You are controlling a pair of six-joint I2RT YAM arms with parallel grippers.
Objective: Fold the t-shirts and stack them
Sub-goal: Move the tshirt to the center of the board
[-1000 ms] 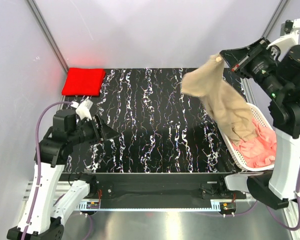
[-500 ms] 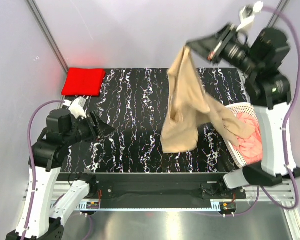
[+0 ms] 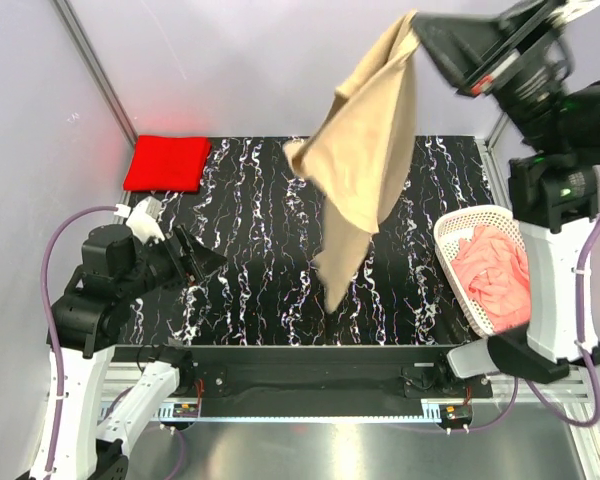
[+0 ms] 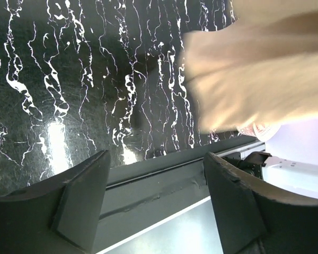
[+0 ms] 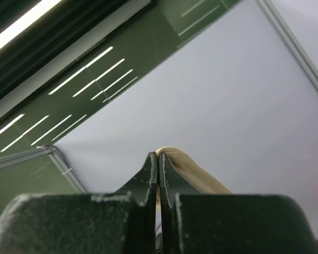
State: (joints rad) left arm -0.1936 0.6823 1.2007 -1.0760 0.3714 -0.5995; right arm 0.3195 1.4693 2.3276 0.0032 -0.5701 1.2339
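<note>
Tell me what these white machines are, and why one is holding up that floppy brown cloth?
These are two robot arms bolted to a black marbled table. The big picture looks down from above. The other two pictures come from small cameras on each arm's wrist. The right gripper is pinched shut on a tan t-shirt and holds it high, so it dangles over the table. The left gripper is open and holds nothing. A folded red t-shirt lies in the far left corner. A pink t-shirt sits crumpled in a white basket on the right.
</note>
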